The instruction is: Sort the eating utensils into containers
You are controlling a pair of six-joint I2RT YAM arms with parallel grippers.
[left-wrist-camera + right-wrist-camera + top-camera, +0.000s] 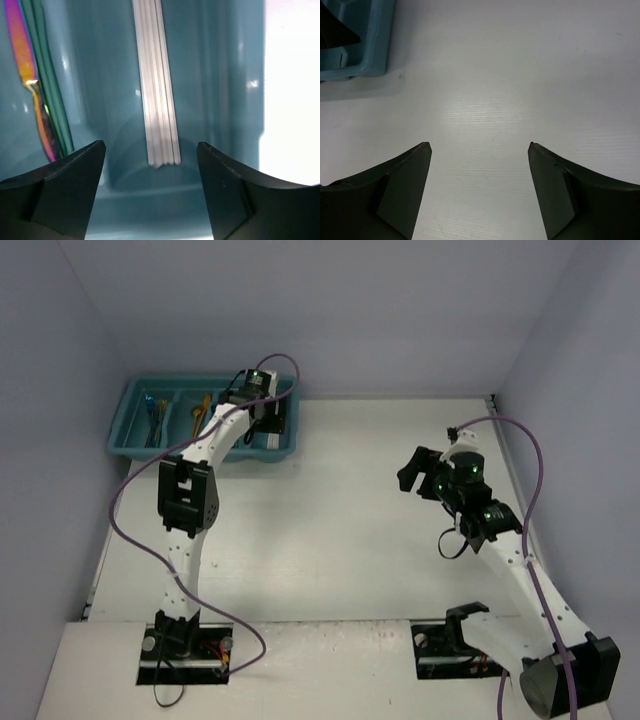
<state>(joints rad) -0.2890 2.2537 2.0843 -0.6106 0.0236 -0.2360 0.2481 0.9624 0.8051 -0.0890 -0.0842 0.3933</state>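
My left gripper [150, 143] hung spread above the sticks [156, 75] in the tray [220, 75]; my right gripper [480, 144] gaped above the table [520, 75].

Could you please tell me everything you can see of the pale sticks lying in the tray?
The pale sticks are several thin, straight, whitish translucent rods, plastic by the look, lying flat and side by side in one tight bundle. They run lengthwise on the floor of one compartment of the teal tray, their ends level near its curved end wall. The open left hand frames them without gripping.
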